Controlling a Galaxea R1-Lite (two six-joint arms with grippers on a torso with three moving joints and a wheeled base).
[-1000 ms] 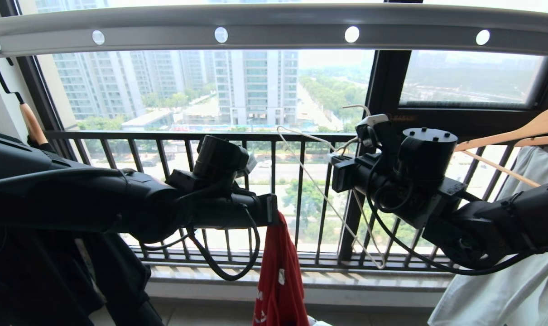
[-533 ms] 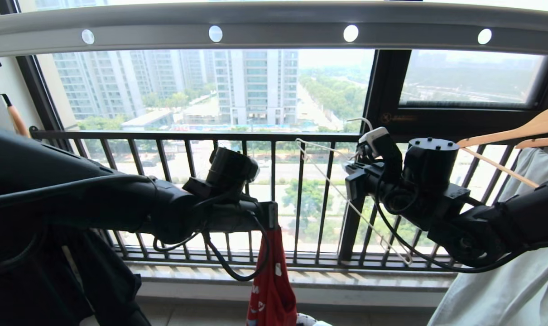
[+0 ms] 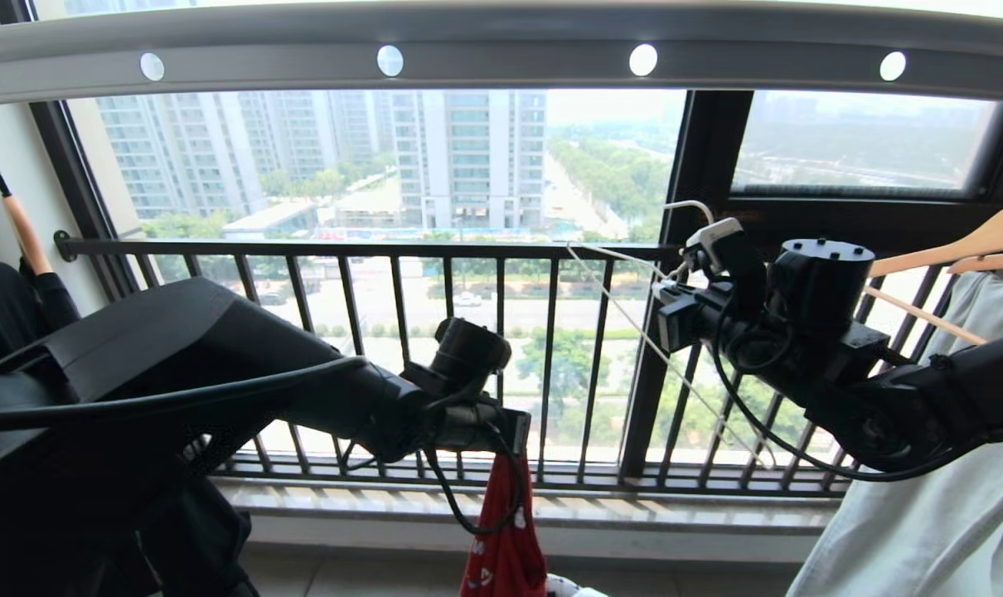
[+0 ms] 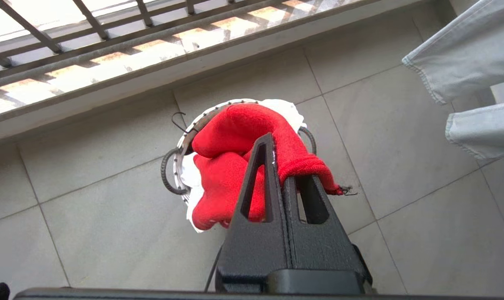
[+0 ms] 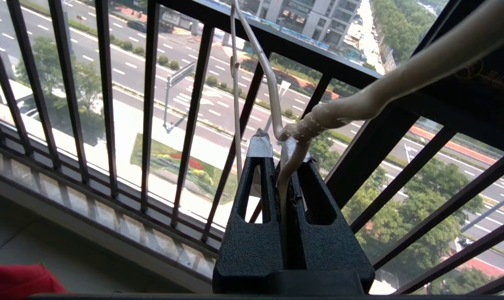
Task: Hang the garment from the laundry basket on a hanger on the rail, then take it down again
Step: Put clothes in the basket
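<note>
Left gripper: clamped shut on a fold of the garment, pinched near one edge so that the rest of the red cloth hangs free below. Lower end of the cloth trailing into the laundry basket, which stands on the floor tiles close to the sill under the dark railing. Held above the basket, probably to let the shirt fall open under its own weight and expose an opening for threading.

Right gripper: closed tight on the hanger, gripped at the neck where hook and shoulder wires meet. Gripped there, seemingly, because the neck gives control of both ends: hook free above for the rail, shoulder wires free below for the shirt. In the head view, hanger carried out in front of the railing bars, well below the rail, one thin arm slanting down toward the sill.

Garment low and near the middle in the head view, apart from the hanger, not yet on it. Judged stage: both items in hand, threading still to come.

Beside the right arm, a wooden hanger carrying a pale garment; not part of the job.
</note>
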